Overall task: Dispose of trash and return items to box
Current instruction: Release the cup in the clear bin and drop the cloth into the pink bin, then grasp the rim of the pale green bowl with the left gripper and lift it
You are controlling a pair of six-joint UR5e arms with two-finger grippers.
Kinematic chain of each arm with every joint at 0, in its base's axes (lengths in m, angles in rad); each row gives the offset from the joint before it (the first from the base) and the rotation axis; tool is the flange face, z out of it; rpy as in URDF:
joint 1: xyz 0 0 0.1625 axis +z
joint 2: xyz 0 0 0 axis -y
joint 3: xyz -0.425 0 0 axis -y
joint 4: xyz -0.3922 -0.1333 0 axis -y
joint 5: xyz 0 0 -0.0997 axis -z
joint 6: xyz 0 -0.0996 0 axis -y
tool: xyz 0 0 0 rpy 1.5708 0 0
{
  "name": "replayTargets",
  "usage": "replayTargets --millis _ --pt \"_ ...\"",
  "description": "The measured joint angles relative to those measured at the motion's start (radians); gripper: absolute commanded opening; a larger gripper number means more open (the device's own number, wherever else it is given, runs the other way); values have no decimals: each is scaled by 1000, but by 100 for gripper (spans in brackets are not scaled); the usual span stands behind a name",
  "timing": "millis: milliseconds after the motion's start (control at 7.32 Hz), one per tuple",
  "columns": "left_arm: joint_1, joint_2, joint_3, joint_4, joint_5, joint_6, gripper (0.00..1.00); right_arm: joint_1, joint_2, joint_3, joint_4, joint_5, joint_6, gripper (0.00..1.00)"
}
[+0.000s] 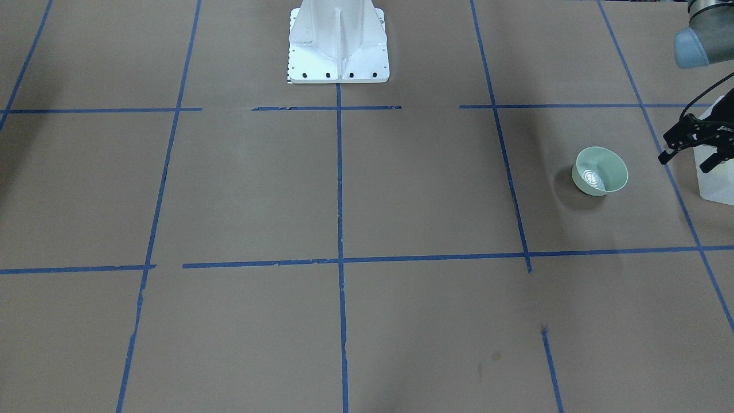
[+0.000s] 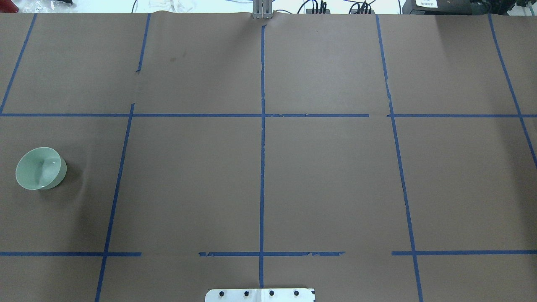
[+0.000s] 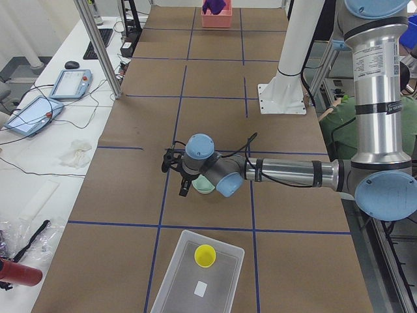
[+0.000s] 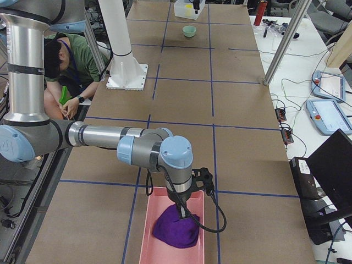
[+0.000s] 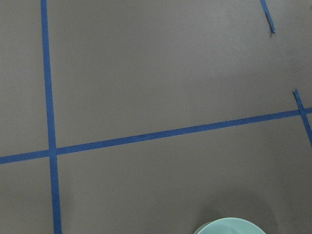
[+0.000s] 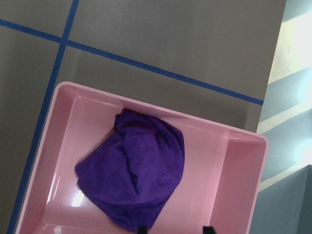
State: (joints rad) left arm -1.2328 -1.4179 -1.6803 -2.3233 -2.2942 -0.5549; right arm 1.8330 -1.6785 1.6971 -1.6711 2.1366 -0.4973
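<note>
Bowl (image 1: 599, 171): you see it upright on the right of the bench, pale green with a white mark inside.
Left gripper (image 1: 685, 162): black, at your right edge, its fingers spread apart, near the bowl but clear of it.
Box (image 1: 717, 184): translucent white, partly behind the gripper and cut off by the frame.
Base (image 1: 338, 43): white, top centre.
Bench (image 1: 258, 189): brown, with a blue tape grid.

The left arm (image 3: 374, 98) and right arm (image 4: 25, 71) are silver tubes with pale blue joint caps (image 3: 200, 147). A black cable (image 1: 704, 95) feeds the black left gripper (image 1: 683, 165). Black screws (image 1: 328, 75) line the white base (image 1: 338, 40).
</note>
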Motion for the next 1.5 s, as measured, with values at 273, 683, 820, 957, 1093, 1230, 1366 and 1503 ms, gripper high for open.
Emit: replayTargets --millis 273,683,820,957,1093,1230,1366,1503 --pt "87 4 56 -121 46 -124 96 1 -14 19 10 45 26 100" --pt "206 5 114 -196 110 -210 83 1 -44 116 12 121 167 100" --pt "228 5 130 -203 125 -215 66 0 -49 148 8 144 208 100" --pt "240 5 142 -209 133 -218 43 -5 -51 164 7 182 264 100" --pt "246 5 150 -212 136 -219 17 -19 -51 172 7 220 309 100" --pt "249 5 154 -213 137 -219 0 -45 -49 181 8 245 358 100" --pt "251 5 153 -214 137 -219 0 -78 -48 194 9 257 411 100" --pt "252 5 150 -215 136 -221 0 -105 -47 209 9 262 445 100"
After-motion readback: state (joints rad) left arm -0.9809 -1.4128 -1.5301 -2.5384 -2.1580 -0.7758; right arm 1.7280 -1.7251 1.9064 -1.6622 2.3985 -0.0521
